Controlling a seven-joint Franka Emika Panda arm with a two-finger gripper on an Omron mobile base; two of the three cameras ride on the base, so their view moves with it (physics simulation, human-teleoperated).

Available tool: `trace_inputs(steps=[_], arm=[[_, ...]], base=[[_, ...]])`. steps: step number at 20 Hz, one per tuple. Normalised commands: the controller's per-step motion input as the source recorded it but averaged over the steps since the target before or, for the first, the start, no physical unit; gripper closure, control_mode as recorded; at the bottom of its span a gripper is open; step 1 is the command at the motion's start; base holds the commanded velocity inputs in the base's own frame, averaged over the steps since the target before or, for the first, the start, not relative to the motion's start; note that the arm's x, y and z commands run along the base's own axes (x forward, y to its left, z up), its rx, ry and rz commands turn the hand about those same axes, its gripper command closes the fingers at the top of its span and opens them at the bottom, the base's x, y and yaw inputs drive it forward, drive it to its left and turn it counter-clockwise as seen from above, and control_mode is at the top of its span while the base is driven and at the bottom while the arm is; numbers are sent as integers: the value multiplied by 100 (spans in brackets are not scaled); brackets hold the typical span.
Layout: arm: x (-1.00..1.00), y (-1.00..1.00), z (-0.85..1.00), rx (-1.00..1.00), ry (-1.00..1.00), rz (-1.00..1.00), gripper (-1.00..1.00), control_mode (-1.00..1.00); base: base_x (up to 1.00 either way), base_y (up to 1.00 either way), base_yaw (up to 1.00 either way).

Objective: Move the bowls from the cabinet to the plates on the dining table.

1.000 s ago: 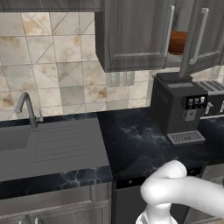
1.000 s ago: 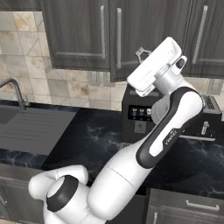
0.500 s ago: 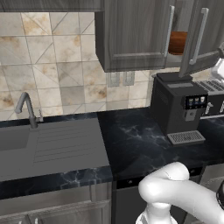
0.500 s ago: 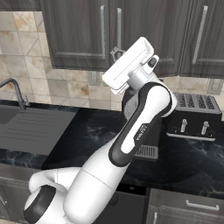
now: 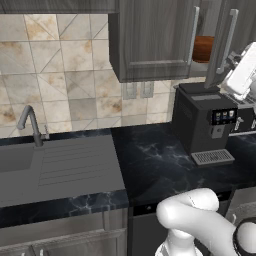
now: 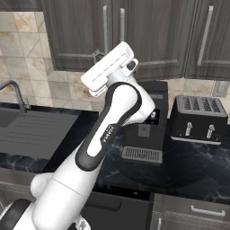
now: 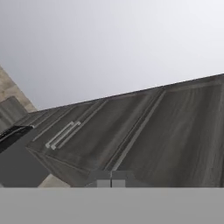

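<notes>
The gripper is closed and holds nothing, pointing up at the cabinet doors. A brown bowl sits inside the cabinet, behind a door.

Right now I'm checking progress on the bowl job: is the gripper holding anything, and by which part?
Nothing is held. The gripper is shut on empty air, its fingertips together, pointing up at the cabinet doors.
</notes>
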Motion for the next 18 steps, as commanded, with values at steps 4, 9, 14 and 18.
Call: trace_inputs(steps=[4, 9, 14, 18], arm=[[0, 46, -1, 8, 20, -3, 100, -100], [0, 40, -1, 9, 24, -6, 100, -100], [0, 29, 0, 5, 27, -5, 100, -100], [0, 20, 0, 0, 34, -2, 100, -100]], base=[[0, 0, 0], [0, 0, 0], [0, 0, 0], [0, 0, 0]])
